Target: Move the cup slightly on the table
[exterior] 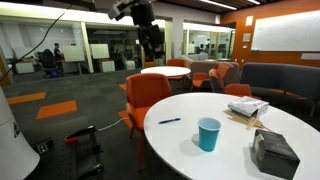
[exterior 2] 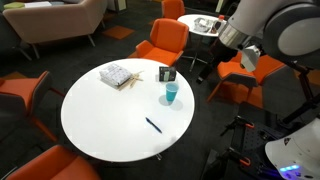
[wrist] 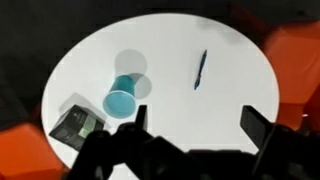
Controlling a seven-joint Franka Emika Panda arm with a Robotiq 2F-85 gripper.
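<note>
Cup: the cup (wrist: 122, 98) stands upright on the table (wrist: 165, 40), a little in from the edge, between the black box (wrist: 78, 122) at the rim and the pen (wrist: 200, 70) nearer the middle
Gripper: the gripper (wrist: 197, 125) hangs high over the tabletop with its fingers (wrist: 255, 125) spread wide, nothing between them, well apart from the cup
Progress: by my reading nothing of the move is done; the cup is untouched, and the descent, the grasp or push, the short shift and the release are all left
Edges: in an exterior view the cup (exterior 2: 171, 94) is near the table edge, with the box just beside it and closer to that edge; a shift that way risks sending it over
Open room: broad bare top toward the centre and the opposite edge, holding only the pen and a pale packet on thin wooden sticks (exterior 2: 118, 75); inward looks the safest way
Surroundings: orange chairs (exterior 2: 165, 40) ring the table, their backs rising above its top, but probably no hindrance to coming in from above
</note>
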